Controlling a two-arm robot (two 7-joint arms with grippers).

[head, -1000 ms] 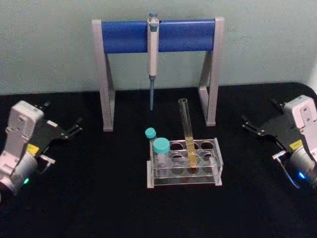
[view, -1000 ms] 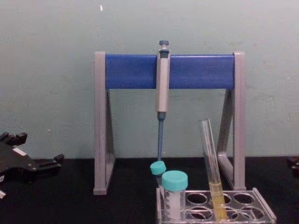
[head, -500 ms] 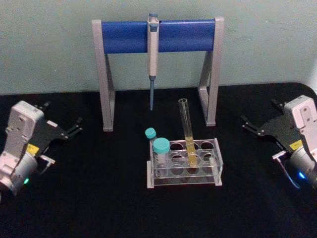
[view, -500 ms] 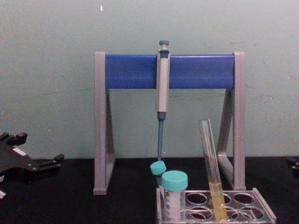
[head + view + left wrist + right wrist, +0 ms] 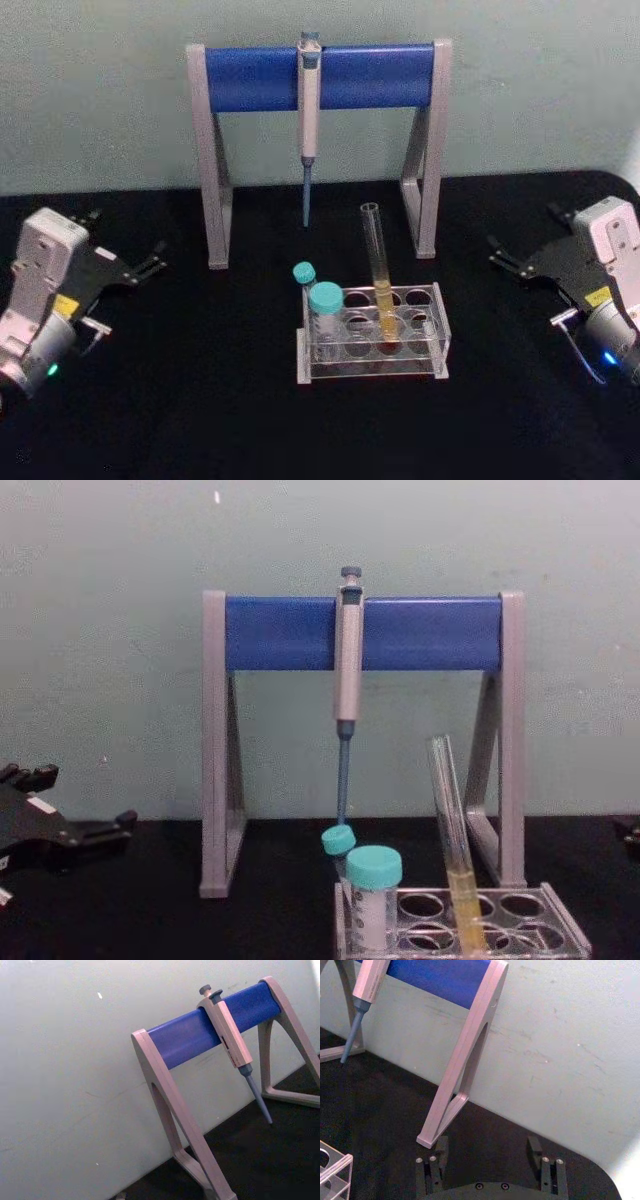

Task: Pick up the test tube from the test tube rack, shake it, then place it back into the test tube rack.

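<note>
Standing in the rack at mid-desk, the tube rises close to vertical, its open top leaning a little leftward; the right gripper waits off to its right, well apart yet the nearer one, jaws wide; the left gripper sits farther away at the left, jaws likewise spread; a reach inward from the right looks shortest.

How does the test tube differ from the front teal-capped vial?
The test tube is tall and slim; the front teal-capped vial is short and wider. The tube is uncapped, the vial capped. The tube leans, with yellow liquid low down; the vial stands upright. Both sit in the test tube rack.
</note>
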